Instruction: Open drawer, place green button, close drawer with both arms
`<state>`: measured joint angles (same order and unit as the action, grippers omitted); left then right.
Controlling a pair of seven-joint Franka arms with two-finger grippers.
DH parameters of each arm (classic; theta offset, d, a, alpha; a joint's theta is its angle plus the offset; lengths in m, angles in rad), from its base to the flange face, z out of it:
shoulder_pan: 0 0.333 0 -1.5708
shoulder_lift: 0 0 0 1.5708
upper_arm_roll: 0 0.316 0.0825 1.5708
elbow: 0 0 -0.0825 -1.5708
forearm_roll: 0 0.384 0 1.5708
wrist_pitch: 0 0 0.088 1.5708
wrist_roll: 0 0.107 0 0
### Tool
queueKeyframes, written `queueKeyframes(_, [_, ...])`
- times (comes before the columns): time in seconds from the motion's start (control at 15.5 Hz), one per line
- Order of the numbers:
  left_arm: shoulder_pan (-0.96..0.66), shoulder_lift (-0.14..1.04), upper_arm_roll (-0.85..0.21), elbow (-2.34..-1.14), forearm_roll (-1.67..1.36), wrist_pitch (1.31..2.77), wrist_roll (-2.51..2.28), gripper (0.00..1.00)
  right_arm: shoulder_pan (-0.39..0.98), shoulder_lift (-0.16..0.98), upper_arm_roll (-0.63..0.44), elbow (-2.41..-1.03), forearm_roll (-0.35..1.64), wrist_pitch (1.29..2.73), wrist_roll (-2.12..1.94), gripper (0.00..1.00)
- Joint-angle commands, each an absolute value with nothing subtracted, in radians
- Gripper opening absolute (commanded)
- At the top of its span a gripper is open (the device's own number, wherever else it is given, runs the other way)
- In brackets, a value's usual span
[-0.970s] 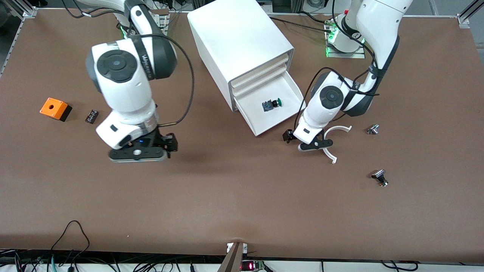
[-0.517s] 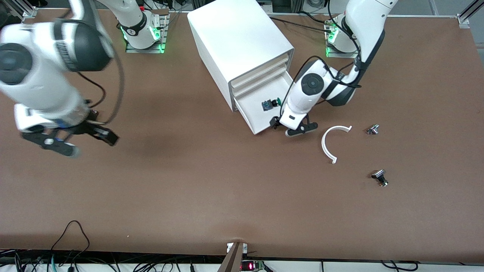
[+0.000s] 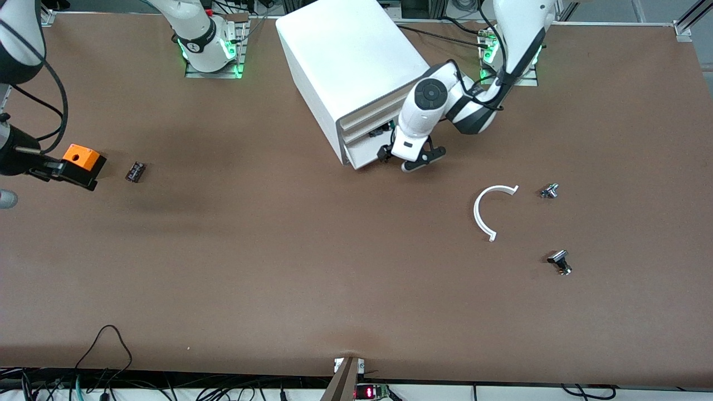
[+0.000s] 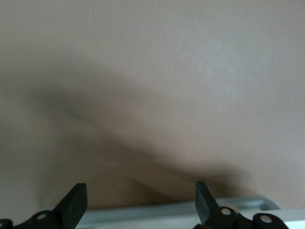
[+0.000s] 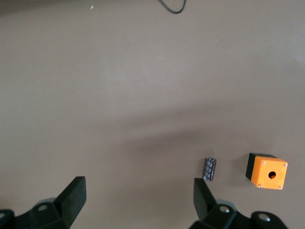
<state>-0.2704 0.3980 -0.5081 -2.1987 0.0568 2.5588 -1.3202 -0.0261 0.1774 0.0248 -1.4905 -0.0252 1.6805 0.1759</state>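
Note:
The lowest drawer [image 3: 363,151] of the white cabinet [image 3: 345,50] is pushed almost fully in, with a narrow strip still out. The button [image 3: 380,132] shows only as a small dark and green bit in that gap. My left gripper [image 3: 405,158] is open and empty, right against the drawer's front edge. In the left wrist view my left gripper [image 4: 139,205] has its fingers wide apart over a white edge [image 4: 167,212] and brown table. My right gripper [image 3: 33,165] is raised at the right arm's end of the table, over the orange box. It is open and empty in the right wrist view [image 5: 138,200].
An orange box with a hole [image 3: 83,159] and a small black part [image 3: 135,171] lie at the right arm's end; both show in the right wrist view [image 5: 268,171] [image 5: 210,169]. A white curved strip [image 3: 484,211] and two black-and-silver parts [image 3: 549,191] [image 3: 559,262] lie toward the left arm's end.
My left gripper has pushed the drawer from wide open to almost shut, and the button went in with it. My right arm has swung away toward its end of the table.

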Motion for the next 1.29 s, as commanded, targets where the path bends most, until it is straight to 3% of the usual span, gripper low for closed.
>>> queueKeyframes(0.0, [-0.268,0.350,-0.586,-2.250,0.046,2.553,-1.440,1.00,-0.032,0.146,0.038,-1.526,-0.026,1.675,0.122,1.00])
queueKeyframes(0.39, [-0.213,0.334,-0.555,-2.237,0.058,2.571,-1.427,1.00,-0.043,0.144,-0.040,-1.558,-0.017,1.666,-0.047,1.00])
queueKeyframes(0.65, [-0.152,0.308,-0.372,-2.128,0.066,2.605,-1.161,1.00,-0.017,0.091,-0.101,-1.641,-0.017,1.675,-0.109,1.00])
queueKeyframes(0.78, [-0.089,0.244,-0.333,-2.115,0.061,2.571,-0.911,1.00,-0.015,-0.019,-0.094,-1.792,-0.021,1.753,-0.100,1.00])
queueKeyframes(0.91, [-0.019,0.181,-0.333,-2.109,0.061,2.502,-0.684,1.00,-0.015,-0.159,-0.092,-2.002,-0.026,1.886,-0.101,1.00])
queueKeyframes(0.97, [0.003,0.137,-0.327,-2.099,0.058,2.453,-0.605,1.00,-0.015,-0.185,-0.092,-2.038,-0.026,1.910,-0.104,1.00])
queueKeyframes(1.23, [0.032,0.045,-0.286,-1.842,0.057,1.991,-0.456,1.00,-0.015,-0.126,-0.058,-1.922,-0.051,1.827,-0.080,1.00])
